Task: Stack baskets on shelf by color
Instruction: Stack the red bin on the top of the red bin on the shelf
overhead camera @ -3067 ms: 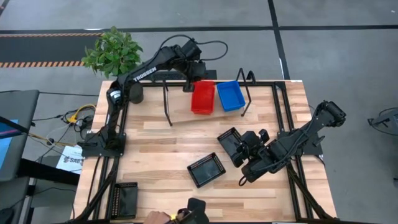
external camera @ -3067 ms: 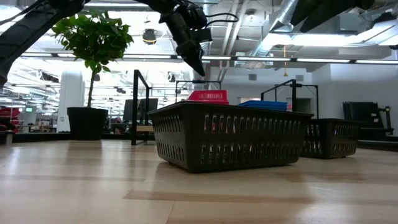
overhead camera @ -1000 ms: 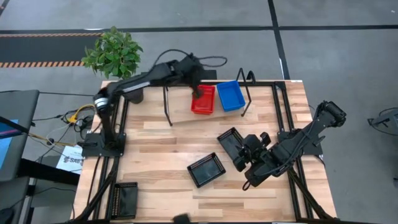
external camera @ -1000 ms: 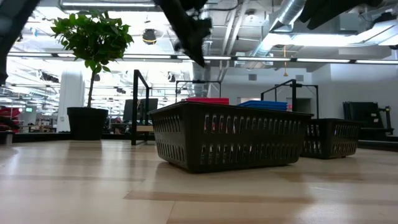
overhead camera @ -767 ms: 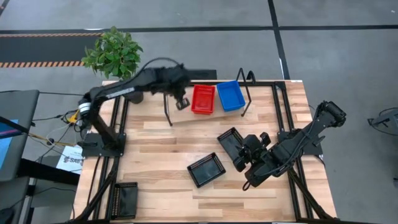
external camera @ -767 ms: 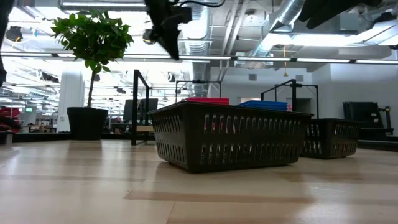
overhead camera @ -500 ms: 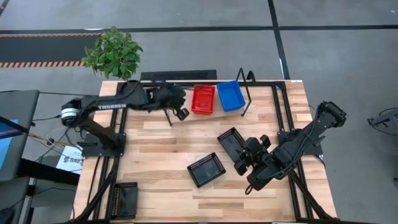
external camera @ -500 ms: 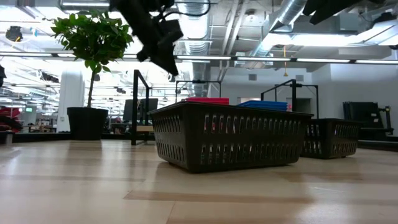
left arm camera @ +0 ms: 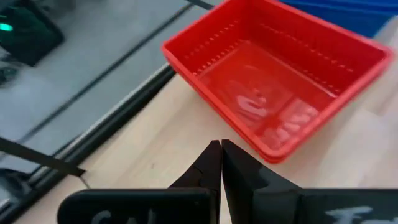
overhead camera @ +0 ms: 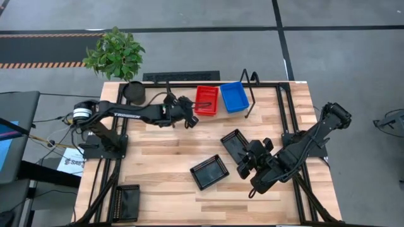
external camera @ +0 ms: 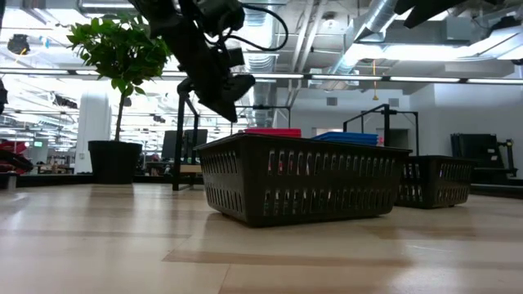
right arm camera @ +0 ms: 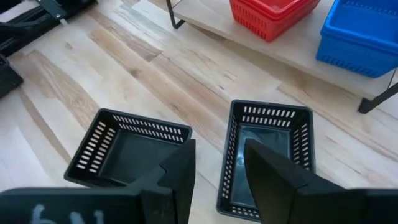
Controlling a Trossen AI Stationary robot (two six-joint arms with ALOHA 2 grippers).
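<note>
The shelf (overhead camera: pixel 218 112) stands along the far edge of the table (overhead camera: pixel 164 151), carrying the red baskets (overhead camera: pixel 205 101) stacked beside the blue baskets (overhead camera: pixel 234 96). The left gripper (overhead camera: pixel 188 120) hangs over the shelf's near edge, just left of the red stack, fingers pressed together and holding nothing; its wrist view shows the red stack close ahead. Two black baskets lie on the tabletop: one black basket (overhead camera: pixel 209 171) near the centre, a second black basket (overhead camera: pixel 234 144) to its right. The right gripper (overhead camera: pixel 248 165) hovers just beside the second one, jaws parted and empty. A third black basket (overhead camera: pixel 127 200) sits at the near left corner. A potted plant (overhead camera: pixel 115 53) stands at the far left corner.
</note>
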